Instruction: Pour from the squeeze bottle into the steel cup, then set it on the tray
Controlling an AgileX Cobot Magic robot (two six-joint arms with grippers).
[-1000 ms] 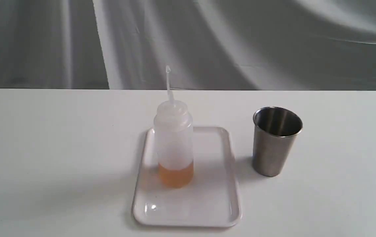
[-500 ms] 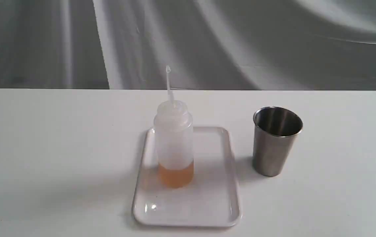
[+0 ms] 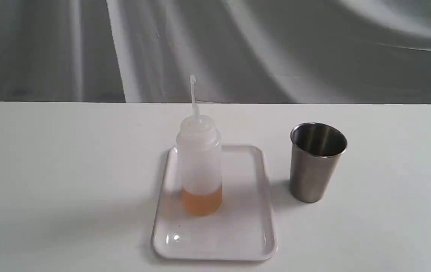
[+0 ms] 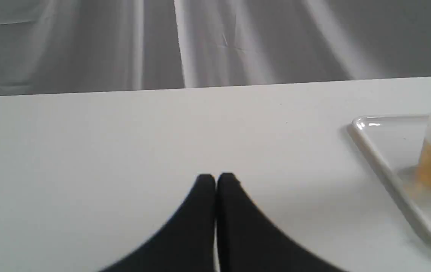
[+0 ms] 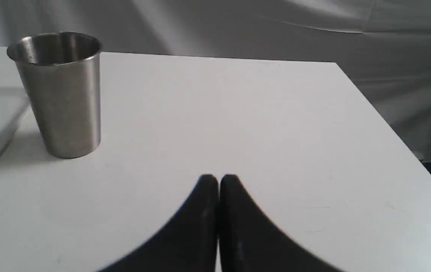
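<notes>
Translucent squeeze bottle on glossy tray, steel cup beside; left gripper, right gripper closed, empty.

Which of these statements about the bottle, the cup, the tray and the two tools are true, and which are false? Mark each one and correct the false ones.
1. The translucent white plastic squeeze bottle stands upright on the flat white rectangular tray. True.
2. The brushed stainless-steel cup stands on the tray. False: it stands on the white table, beside the tray and apart from it.
3. The left tool is shut and holds nothing. True.
4. The right tool grips the cup. False: it is shut on nothing, well apart from the cup.
5. Orange liquid fills the bottle up to its cap. False: it fills only the lowest part.
</notes>
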